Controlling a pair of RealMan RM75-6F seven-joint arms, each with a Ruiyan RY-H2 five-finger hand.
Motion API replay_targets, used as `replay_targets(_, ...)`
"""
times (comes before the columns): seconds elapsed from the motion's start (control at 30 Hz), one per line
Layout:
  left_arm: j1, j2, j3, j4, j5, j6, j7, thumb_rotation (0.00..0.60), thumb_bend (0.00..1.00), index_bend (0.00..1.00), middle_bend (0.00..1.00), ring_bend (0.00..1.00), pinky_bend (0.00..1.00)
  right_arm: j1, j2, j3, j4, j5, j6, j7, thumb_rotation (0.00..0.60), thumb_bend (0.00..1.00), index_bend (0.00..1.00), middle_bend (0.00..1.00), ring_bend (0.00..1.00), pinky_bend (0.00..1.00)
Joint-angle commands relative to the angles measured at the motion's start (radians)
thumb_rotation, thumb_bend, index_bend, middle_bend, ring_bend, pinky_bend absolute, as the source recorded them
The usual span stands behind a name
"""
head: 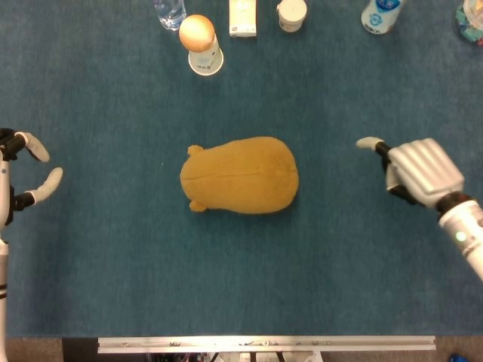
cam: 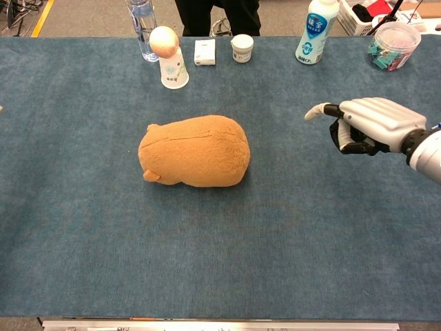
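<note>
The right hand (cam: 368, 126) hovered over the blue table (cam: 275, 241), to the right of the plush toy (cam: 195, 151) and apart from it; its back faced up, one finger pointed left toward the toy while the others curled under, and it held nothing and touched nothing. The left hand (head: 19, 173) was at the far left edge in the head view; its fingers were apart, with nothing between them; it was well apart from the toy.

There was one plush toy, brown, lying on its belly in the middle of the table. Along the far edge stood one clear bottle (cam: 141, 27); one paper cup (cam: 173, 71), upside down, with one egg-like ball (cam: 164, 40) on top of it; one small white box (cam: 204, 52); one small white jar (cam: 242, 48); one white bottle (cam: 314, 29) with a blue label; and one clear tub (cam: 393, 43) at the far right corner.
</note>
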Motion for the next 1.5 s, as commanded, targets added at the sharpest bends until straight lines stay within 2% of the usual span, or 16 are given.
replay_targets(0.03,0.002,0.002,0.0,-0.003,0.001,0.003,0.0,0.6,0.2,0.58,0.58,0.4,0.51,0.054,-0.021,0.014,-0.011,0.061,-0.065,-0.02,0.6,1.0,0.24,0.96,0.95,1.0)
replay_targets(0.23,0.008,0.011,-0.001,-0.015,0.004,0.013,0.001,0.6,0.2,0.58,0.58,0.4,0.51,0.111,-0.049,0.03,0.01,0.108,-0.142,0.032,0.6,1.0,0.24,1.0,0.99,1.0)
replay_targets(0.63,0.016,0.02,-0.001,-0.029,0.005,0.02,0.009,0.6,0.2,0.58,0.58,0.4,0.51,0.145,-0.078,0.016,0.03,0.054,-0.194,0.152,0.6,1.0,0.24,1.0,0.99,1.0)
replay_targets(1.1,0.018,0.027,0.0,-0.04,-0.002,0.011,0.016,0.6,0.2,0.58,0.58,0.4,0.51,0.172,-0.209,0.042,0.198,-0.009,-0.24,0.365,0.6,1.0,0.27,1.0,1.0,1.0)
replay_targets(1.3,0.017,0.028,0.002,-0.045,-0.002,0.006,0.024,0.6,0.2,0.58,0.58,0.4,0.51,0.165,-0.186,0.032,0.196,-0.057,-0.231,0.414,0.6,1.0,0.28,1.0,1.0,1.0)
replay_targets(1.5,0.014,0.023,0.004,-0.039,-0.011,-0.005,0.033,0.6,0.2,0.58,0.58,0.4,0.51,0.143,-0.113,0.014,0.136,-0.095,-0.193,0.427,0.6,1.0,0.29,1.0,1.0,1.0)
